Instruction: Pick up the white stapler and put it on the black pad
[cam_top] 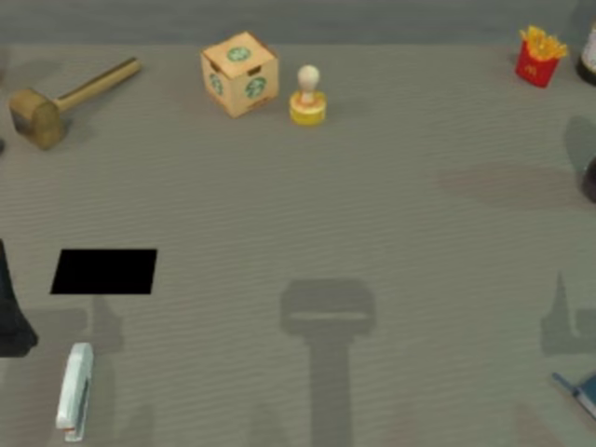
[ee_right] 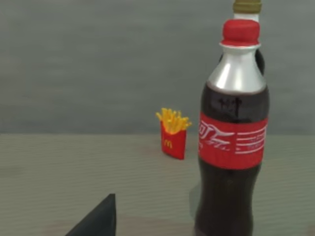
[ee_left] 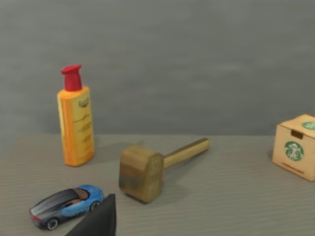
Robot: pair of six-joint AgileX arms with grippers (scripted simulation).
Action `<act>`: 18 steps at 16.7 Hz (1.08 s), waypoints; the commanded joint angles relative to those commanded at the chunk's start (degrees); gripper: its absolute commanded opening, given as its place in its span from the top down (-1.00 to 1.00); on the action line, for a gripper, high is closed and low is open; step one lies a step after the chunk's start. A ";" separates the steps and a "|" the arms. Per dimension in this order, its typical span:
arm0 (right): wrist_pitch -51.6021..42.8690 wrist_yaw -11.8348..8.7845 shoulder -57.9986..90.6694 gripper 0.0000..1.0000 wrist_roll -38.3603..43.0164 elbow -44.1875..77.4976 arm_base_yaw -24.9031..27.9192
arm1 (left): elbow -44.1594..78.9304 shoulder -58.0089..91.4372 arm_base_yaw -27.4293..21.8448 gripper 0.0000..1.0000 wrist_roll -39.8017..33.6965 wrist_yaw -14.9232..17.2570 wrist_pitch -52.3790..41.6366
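Lying flat near the table's front-left corner, the slim white and light grey stapler (cam_top: 75,390) sits just in front of the left arm's dark body (cam_top: 11,317), which shows only at the top view's left edge. The flat matte black rectangular pad (cam_top: 104,271) is just beyond the stapler, apart from it, close beside that same arm. Left gripper: only a dark finger tip (ee_left: 98,221) shows in its wrist view, so can't tell how far open it is; nothing visibly held. Ahead of it: a wooden mallet (ee_left: 147,169), a blue and black toy car (ee_left: 66,205), an orange lotion bottle with red cap (ee_left: 75,120), a cardboard box with green logos (ee_left: 297,150). Right arm is parked at the right edge; only a dark finger tip (ee_right: 98,221) shows there too, opening unreadable, with a cola bottle (ee_right: 234,142) close ahead and a red carton of fries (ee_right: 173,134) farther off.
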 joint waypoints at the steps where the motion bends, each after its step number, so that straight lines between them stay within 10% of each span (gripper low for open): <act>1: 0.00 0.00 0.00 -1.00 0.00 0.00 0.00 | 0.00 0.00 0.00 -1.00 0.00 0.00 0.00; 18: 0.00 0.00 0.00 -1.00 0.00 0.00 0.00 | 40.10 62.34 -9.86 -1.00 -12.42 -0.29 -46.62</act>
